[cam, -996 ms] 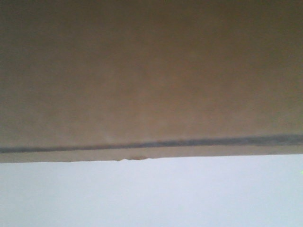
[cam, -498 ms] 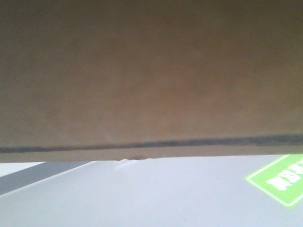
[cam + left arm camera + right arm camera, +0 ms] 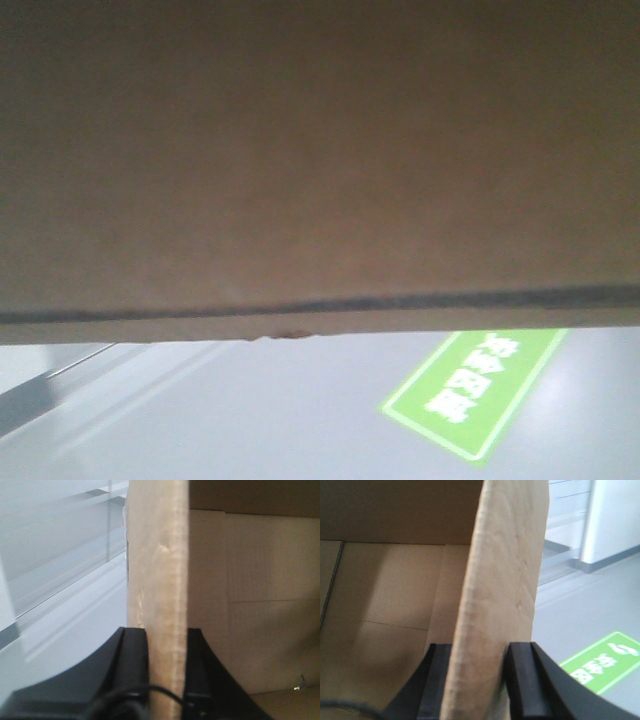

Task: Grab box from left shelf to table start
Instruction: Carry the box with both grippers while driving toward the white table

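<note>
Two grippers carry the box (image 3: 320, 150) between them, clear of any support. The left gripper (image 3: 166, 635) has its black fingers (image 3: 134, 665) clamped on the top rim of one cardboard wall, one finger inside the open box and one outside. The right gripper (image 3: 477, 650) pinches another wall in the same way. This is probably the opposite wall, since the bare interior lies right of the wall in the left wrist view and left of it in the right wrist view.

In the front view, the brown side of the box fills the upper part of the picture, and its lower edge runs nearly level across it. Below is grey floor (image 3: 200, 420) bearing a green floor marking (image 3: 470, 395). Neither the left shelf nor the table can be made out, so the box is judged to be in transit between them.

Paired rim pinches suit a box that appears empty and light, and holding both sides keeps it level. The wall in the right wrist view looks slightly bowed, so it may flex or slip. Release should wait until the base rests on the tabletop.
</note>
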`<state>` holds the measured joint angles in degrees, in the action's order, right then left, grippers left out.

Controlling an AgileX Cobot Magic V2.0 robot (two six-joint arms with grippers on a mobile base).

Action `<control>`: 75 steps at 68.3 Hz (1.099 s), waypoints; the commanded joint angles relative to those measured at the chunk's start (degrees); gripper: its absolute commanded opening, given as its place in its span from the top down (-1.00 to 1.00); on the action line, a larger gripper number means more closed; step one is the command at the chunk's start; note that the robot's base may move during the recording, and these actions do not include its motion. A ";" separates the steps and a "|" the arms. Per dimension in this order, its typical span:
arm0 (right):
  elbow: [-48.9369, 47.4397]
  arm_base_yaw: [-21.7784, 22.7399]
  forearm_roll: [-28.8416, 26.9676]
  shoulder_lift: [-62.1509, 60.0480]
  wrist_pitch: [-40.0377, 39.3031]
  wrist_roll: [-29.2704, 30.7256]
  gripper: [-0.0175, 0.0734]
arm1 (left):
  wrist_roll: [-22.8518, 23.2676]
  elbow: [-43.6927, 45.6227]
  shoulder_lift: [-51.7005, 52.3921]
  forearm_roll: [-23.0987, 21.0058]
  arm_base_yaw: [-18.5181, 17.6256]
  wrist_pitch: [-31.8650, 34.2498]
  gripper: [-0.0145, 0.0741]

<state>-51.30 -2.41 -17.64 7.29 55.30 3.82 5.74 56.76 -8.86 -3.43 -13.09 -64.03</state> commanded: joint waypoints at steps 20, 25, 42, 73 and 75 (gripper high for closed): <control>-1.44 0.11 5.43 1.27 -8.81 0.31 0.48 | 0.60 2.17 -0.76 1.55 -0.37 10.29 0.88; -1.44 0.11 5.43 1.27 -8.81 0.31 0.48 | 0.60 2.17 -0.76 1.55 -0.37 10.29 0.88; -1.44 0.11 5.43 1.27 -8.81 0.31 0.48 | 0.60 2.17 -0.76 1.55 -0.37 10.29 0.88; -1.44 0.11 5.43 1.27 -8.81 0.31 0.48 | 0.60 2.17 -0.76 1.55 -0.37 10.29 0.88; -1.44 0.11 5.43 1.27 -8.75 0.31 0.48 | 0.60 2.17 -0.76 1.55 -0.37 10.29 0.88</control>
<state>-51.30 -2.41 -17.64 7.29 55.30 3.82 5.74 56.76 -8.86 -3.43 -13.09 -64.03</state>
